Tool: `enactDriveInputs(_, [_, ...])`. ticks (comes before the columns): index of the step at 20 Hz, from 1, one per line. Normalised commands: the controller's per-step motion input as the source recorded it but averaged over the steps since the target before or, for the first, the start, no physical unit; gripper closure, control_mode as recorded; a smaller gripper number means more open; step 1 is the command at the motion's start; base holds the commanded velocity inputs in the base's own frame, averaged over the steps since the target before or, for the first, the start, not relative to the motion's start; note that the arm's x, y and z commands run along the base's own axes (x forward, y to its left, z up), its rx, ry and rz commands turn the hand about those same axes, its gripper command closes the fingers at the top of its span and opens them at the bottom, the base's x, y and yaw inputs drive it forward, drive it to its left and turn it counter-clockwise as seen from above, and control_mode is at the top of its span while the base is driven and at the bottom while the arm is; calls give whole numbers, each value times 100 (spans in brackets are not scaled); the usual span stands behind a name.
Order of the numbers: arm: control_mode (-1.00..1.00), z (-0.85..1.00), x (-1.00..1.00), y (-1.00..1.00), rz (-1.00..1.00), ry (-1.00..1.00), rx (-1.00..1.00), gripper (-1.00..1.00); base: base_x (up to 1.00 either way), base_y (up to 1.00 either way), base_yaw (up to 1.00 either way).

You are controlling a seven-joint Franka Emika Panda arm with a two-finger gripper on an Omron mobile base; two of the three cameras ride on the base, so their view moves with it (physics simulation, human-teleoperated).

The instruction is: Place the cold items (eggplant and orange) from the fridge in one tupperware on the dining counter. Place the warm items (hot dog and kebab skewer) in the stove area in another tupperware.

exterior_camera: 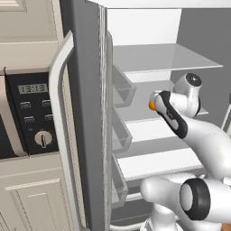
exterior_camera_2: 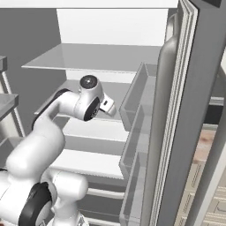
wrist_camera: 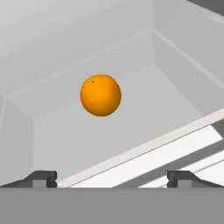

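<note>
The fridge (exterior_camera: pixel 85 90) stands open, white inside, its grey door (exterior_camera_2: pixel 194 110) swung out. On a middle glass shelf lies the orange (wrist_camera: pixel 100 95), a plain bright ball, partly covered by the hand in the left base view (exterior_camera: pixel 152 106). My gripper (wrist_camera: pixel 113 179) is inside the fridge and points at the orange from a short way off. It is open, with its two dark fingertips (wrist_camera: pixel 43 177) wide apart and nothing between them. The hand (exterior_camera_2: pixel 107 105) hovers just above that shelf. The eggplant, hot dog, kebab skewer and tupperware are out of view.
Clear door bins (exterior_camera: pixel 122 90) line the inside of the door, close to the left of the hand. A glass shelf (exterior_camera: pixel 167 58) hangs above it. A cream cabinet with a black oven panel (exterior_camera: pixel 34 113) stands left of the fridge. A pinkish-tan marble top (exterior_camera_2: pixel 205 148) shows past the door.
</note>
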Motion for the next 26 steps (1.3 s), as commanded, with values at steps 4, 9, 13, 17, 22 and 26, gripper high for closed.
enactDriveInputs(4, [-100,-46,47,0,-6,-2,0,-100,0,0,0])
enactDriveInputs(9, [-100,-2,56,0,-2,-7,0,-100,0,0,0])
enactDriveInputs(13, [-100,-1,56,0,0,-5,0,-100,0,0,0])
enactDriveInputs(17, [-100,-14,50,0,0,0,0,-100,0,0,0])
enactDriveInputs(22, [-100,-25,45,0,-1,0,0,-100,0,0,0])
enactDriveInputs(26, [-100,-34,34,0,-2,0,0,-100,0,0,0])
